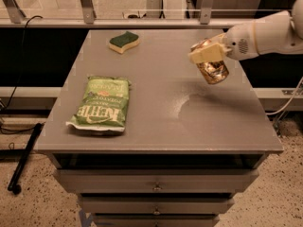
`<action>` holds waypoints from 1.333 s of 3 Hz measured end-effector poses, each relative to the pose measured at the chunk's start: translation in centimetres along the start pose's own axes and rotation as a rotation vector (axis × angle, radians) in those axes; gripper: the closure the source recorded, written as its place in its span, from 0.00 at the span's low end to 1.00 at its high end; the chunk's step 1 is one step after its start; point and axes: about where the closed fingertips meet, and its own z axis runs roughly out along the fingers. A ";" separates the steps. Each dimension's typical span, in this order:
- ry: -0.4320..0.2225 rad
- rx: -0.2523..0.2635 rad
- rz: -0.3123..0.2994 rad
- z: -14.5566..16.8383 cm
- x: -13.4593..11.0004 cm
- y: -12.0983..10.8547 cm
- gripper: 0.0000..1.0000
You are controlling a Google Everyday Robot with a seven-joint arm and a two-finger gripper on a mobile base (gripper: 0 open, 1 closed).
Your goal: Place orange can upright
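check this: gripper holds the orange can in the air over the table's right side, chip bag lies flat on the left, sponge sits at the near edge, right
Almost: the camera view shows the sponge at the far edge of the table, not the near one. The gripper does hold the orange can aloft on the right, and the chip bag lies flat on the left.
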 end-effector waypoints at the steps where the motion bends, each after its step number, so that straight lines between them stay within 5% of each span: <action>1: -0.195 -0.062 -0.051 -1.9 0.3 0.9 1.00; 3: -0.503 -0.145 -0.136 -4.2 1.2 2.9 1.00; 4: -0.600 -0.184 -0.148 -4.4 1.6 3.8 0.82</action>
